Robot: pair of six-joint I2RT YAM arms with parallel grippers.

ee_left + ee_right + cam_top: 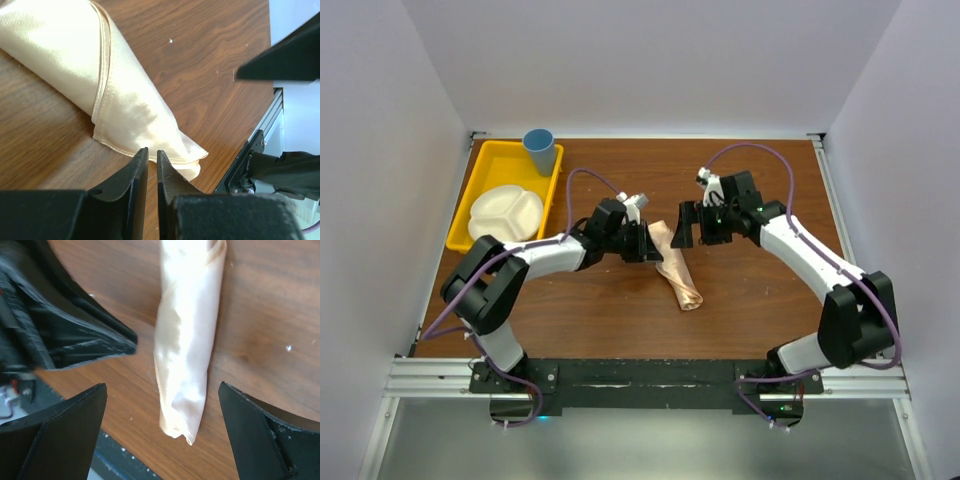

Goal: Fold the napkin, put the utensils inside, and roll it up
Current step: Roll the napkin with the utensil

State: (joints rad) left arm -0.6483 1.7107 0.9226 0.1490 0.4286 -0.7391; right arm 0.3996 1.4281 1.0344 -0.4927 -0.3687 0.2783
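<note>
The peach napkin (680, 275) lies rolled into a tube on the surface, directly beneath the wide-open right gripper (162, 385) and just ahead of the almost-closed, seemingly empty left gripper (151, 150). No fork shows; the task looks nearly complete.

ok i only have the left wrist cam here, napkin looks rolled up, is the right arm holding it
Observer: No. The right gripper is open. Its fingers stand wide on either side of the napkin, with bare wood between.
Operator: which way does the roll lie
Observer: From above it runs diagonally, from the middle of the table toward the near edge.
Operator: anything else on the table
Observer: A yellow tray sits at the far left corner, holding a white divided plate and a blue cup.
</note>
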